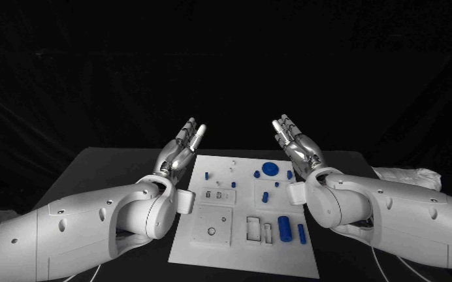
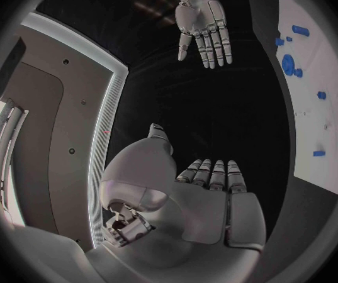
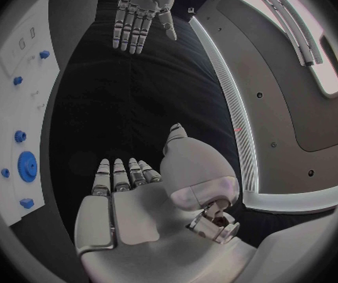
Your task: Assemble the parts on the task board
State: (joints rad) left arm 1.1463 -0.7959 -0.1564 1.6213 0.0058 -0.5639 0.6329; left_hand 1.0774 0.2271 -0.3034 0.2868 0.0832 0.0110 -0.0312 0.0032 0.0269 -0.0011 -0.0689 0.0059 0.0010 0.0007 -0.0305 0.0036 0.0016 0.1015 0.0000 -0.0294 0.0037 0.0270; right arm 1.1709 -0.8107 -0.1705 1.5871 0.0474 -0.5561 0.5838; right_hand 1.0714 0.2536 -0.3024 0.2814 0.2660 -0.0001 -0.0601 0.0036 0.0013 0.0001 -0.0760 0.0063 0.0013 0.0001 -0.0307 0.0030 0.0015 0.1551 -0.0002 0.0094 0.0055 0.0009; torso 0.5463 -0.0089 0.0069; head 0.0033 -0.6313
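A robot test lab, staged in the dark.
Black drapes close off the back, and a black table [image 1: 113, 164] carries a white task board [image 1: 240, 256].

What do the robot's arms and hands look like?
Both arms are smooth, rounded white shells with small dark round dots along them. The left arm and right arm each end in a white cuff. The left hand and right hand are shiny silver metal with many jointed fingers. Thin pale cables hang beneath the arms.
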